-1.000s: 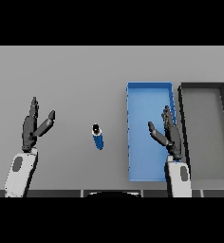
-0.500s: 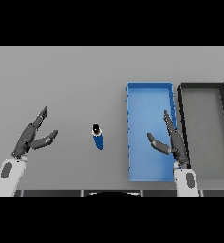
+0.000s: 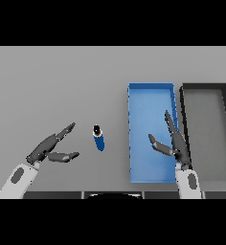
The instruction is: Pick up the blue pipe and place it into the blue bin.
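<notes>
Blue pipe (image 3: 99,139), short, dark-capped, near left hand (image 3: 48,149)

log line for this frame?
phase: pre-grasp | left hand: open, left of blue pipe, apart | right hand: open, over blue bin | pipe: on table

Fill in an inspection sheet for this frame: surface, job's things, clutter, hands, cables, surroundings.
Surface: grey table, flat and plain.
Job's things: blue pipe stands upright on the table left of the blue bin, apart from it; nothing seen inside the bin.
Clutter: black bin right beside the blue one.
Hands: left hand open, left of the pipe, not touching it; right hand open, over the blue bin's right side.
Cables: nothing seen.
Surroundings: a dark strip with pale lines seen beyond the table's near edge.
</notes>
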Robot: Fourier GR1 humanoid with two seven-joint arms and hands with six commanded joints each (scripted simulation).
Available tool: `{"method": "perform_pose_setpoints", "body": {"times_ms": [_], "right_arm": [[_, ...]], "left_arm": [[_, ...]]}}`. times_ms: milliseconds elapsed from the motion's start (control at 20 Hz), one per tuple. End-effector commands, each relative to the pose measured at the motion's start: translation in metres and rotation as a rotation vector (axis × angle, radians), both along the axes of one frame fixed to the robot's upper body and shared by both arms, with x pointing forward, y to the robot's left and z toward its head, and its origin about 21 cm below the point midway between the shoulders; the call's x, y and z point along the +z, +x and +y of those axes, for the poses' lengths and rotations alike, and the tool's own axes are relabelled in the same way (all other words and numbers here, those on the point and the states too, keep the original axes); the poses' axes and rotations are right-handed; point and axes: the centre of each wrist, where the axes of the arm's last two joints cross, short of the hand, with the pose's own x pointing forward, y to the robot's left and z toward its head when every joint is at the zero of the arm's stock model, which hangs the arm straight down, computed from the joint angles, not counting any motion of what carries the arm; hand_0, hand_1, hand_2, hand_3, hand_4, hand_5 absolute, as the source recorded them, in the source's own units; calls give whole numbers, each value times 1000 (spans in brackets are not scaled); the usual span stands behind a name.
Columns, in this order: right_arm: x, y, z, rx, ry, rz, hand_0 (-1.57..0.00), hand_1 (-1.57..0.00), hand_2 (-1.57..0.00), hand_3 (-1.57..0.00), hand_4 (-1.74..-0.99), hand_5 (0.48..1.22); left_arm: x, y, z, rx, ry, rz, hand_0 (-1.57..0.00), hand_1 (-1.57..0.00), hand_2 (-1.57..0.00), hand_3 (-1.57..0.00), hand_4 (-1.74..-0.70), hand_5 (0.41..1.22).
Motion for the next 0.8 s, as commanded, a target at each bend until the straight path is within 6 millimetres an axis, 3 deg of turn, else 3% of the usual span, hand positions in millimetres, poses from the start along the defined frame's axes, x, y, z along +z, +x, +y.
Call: {"method": "perform_pose_setpoints", "body": {"times_ms": [0,200,750], "right_arm": [[-1,2,-1,-1,-3,6,1,1,1,1,-1248,612],[0,-1,0,7,13,-15,1,1,1,1,-1263,617],[2,-6,-1,-17,20,3,1,1,1,1,-1266,598]], "left_arm": [[-3,0,-8,-18,9,9,1,1,1,1,-1091,472],[-14,0,-34,-87,-7,11,1,1,1,1,-1109,447],[-43,29,-96,-132,-36,52,1,1,1,1,-1095,441]]}}
